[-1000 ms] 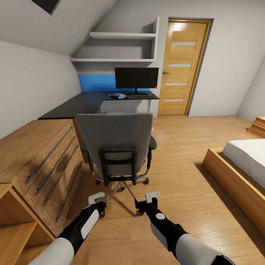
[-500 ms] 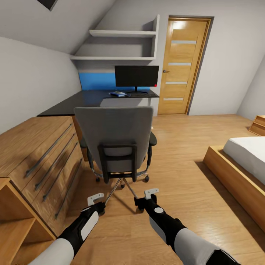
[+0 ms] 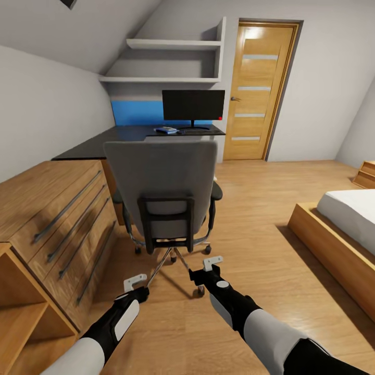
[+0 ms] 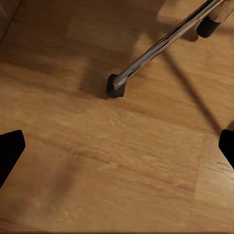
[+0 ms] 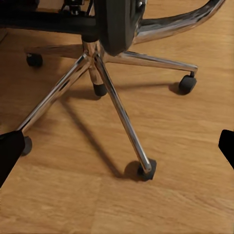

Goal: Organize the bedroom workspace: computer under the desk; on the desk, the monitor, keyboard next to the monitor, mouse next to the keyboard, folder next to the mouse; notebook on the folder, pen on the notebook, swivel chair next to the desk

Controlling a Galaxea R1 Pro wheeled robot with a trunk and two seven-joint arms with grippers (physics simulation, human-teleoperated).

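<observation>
Behind the grey padded swivel chair [image 3: 164,195] with its chrome star base, both grippers hover low over the wooden floor [image 3: 271,260], left gripper [image 3: 135,283] and right gripper [image 3: 212,263] each with jaws apart and holding nothing. Beyond the chair, the long black desk [image 3: 112,140] carries the wide black monitor [image 3: 193,105], a slim black keyboard [image 3: 195,131] and a flat blue folder [image 3: 165,130].
</observation>
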